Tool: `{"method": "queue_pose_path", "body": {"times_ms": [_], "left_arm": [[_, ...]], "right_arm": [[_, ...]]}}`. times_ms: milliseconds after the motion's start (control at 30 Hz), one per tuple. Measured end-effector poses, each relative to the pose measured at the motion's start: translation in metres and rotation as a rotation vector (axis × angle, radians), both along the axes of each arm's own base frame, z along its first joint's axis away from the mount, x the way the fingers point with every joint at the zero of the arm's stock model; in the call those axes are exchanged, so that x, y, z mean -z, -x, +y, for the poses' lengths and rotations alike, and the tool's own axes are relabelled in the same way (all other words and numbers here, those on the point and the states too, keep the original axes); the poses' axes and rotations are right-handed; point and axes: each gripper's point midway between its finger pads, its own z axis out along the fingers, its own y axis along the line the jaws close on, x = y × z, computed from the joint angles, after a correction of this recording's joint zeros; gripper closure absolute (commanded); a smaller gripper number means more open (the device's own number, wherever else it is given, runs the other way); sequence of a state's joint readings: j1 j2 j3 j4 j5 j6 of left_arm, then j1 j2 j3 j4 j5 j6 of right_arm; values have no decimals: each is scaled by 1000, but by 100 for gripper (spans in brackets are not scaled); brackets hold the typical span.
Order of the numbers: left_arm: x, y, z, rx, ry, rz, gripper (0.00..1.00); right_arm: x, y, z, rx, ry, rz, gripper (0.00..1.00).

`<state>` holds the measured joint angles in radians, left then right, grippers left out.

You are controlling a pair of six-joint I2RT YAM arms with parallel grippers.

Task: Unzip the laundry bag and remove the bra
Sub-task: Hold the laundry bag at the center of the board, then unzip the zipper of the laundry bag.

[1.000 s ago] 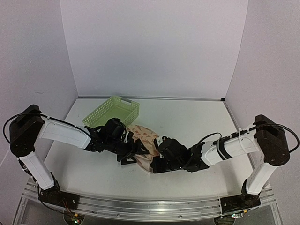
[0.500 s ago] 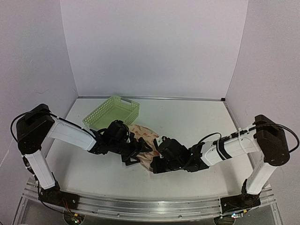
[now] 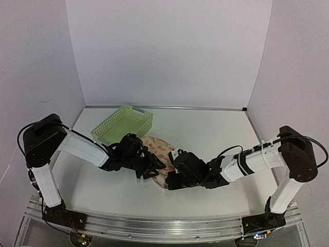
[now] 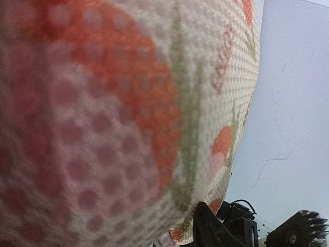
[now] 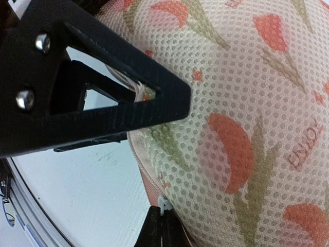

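At table (image 3: 216, 134) centre, laundry bag (image 3: 160, 148): prob. soft, light, floppy mesh; take rim trim at 5 o'clock. R gripper (image 3: 172, 177) closed there; L gripper (image 3: 149, 167): cannot tell.

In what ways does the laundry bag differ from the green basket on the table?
The laundry bag is soft cream mesh with orange-red print; the basket is stiff-looking light-green lattice. The laundry bag has a rounded outline, the basket a rectangular one. The laundry bag lies mid-table; the basket sits further back, to the left. Both are full of small holes and rest on the table.
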<state>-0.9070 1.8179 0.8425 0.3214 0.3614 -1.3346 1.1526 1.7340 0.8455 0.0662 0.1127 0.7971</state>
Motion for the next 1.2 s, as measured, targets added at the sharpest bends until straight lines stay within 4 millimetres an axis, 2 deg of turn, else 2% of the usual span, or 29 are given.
{"method": "queue_pose_path", "body": {"times_ms": [100, 200, 233, 433, 733, 933, 1200], "left_arm": [[0, 0, 0, -2, 2, 0, 77], [0, -1, 0, -4, 5, -8, 98], [0, -2, 0, -6, 6, -10, 100], [3, -1, 3, -9, 5, -8, 100], [5, -10, 13, -22, 7, -13, 100], [3, -15, 18, 10, 18, -30, 100], [-3, -5, 15, 121, 50, -55, 100]], "right_arm": [[1, 0, -1, 0, 1, 0, 100], [4, 1, -3, 1, 4, 2, 100], [6, 2, -5, 1, 8, 3, 100], [10, 7, -15, 3, 16, 7, 100], [2, 12, -30, 16, 4, -1, 100], [5, 16, -52, 35, 42, -12, 100], [9, 17, -84, 62, 125, -48, 100]]}}
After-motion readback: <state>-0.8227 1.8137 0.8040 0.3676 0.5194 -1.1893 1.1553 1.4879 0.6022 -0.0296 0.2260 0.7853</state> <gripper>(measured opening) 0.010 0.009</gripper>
